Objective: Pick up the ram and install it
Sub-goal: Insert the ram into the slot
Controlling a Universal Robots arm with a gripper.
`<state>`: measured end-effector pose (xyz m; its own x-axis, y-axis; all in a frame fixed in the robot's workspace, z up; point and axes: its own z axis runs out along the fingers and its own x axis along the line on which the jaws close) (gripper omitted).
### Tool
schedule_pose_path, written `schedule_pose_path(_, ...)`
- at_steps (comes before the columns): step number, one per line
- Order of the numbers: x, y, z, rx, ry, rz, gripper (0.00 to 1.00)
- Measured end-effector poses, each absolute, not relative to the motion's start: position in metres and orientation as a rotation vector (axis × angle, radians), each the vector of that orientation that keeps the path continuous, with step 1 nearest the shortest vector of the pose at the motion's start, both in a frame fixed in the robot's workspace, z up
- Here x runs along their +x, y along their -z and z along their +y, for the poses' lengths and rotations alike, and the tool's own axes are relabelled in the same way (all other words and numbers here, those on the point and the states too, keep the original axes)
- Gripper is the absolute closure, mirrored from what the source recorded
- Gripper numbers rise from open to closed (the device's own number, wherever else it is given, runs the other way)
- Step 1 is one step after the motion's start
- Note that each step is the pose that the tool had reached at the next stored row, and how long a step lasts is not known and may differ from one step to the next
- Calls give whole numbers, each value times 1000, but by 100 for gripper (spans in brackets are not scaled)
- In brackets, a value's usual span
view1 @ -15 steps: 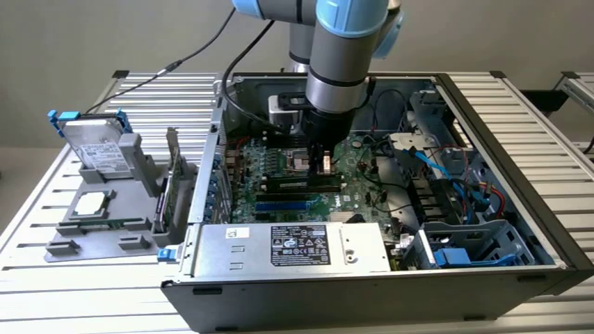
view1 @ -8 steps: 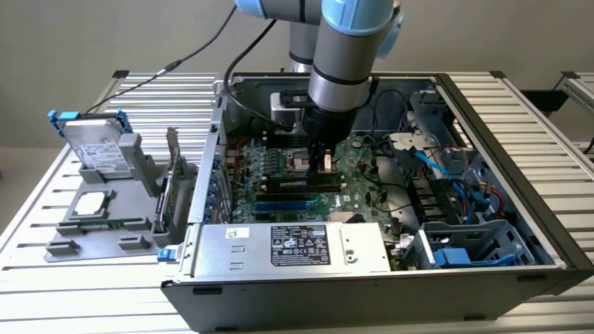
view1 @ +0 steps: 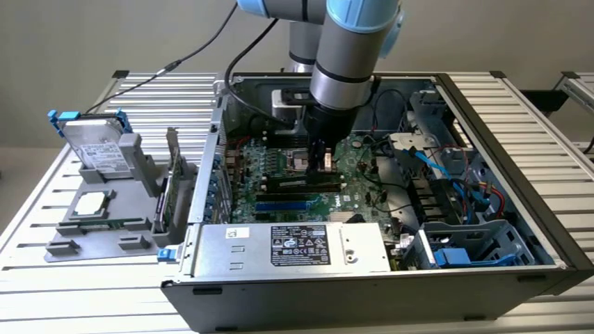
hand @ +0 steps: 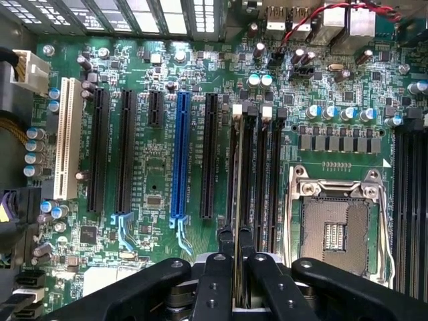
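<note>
The gripper (hand: 237, 254) is low inside the open computer case (view1: 519, 139), its jaws pinching the ram (hand: 236, 200) edge-on over the black memory slots (hand: 273, 174), beside the empty processor socket (hand: 334, 231).

Slatted aluminium table (view1: 83, 296), plain beige wall (view1: 74, 35)

The motherboard (hand: 154, 167) is green; one expansion slot (hand: 179, 157) is blue, a PCI slot (hand: 65, 137) cream-white. The gripper (hand: 235, 235) is black, the ram (hand: 235, 297) greenish-tan along its edge.

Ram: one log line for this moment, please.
phase: install | gripper: shut on ram | ram: edge-on, lined along memory slots beside CPU socket | seated: cannot tell
</note>
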<state>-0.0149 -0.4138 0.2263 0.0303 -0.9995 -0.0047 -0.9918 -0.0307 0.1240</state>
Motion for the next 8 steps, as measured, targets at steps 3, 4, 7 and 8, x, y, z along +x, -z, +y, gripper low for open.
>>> schedule_pose_path(3, -14, -226, -414, 2187, 145, -2122, 86)
schedule_pose_path(4, -13, -226, -414, 2187, 146, -2122, 86)
schedule_pose_path(7, -9, -226, -414, 2188, 145, -2122, 86)
schedule_pose_path(8, -8, -226, -414, 2187, 146, -2122, 86)
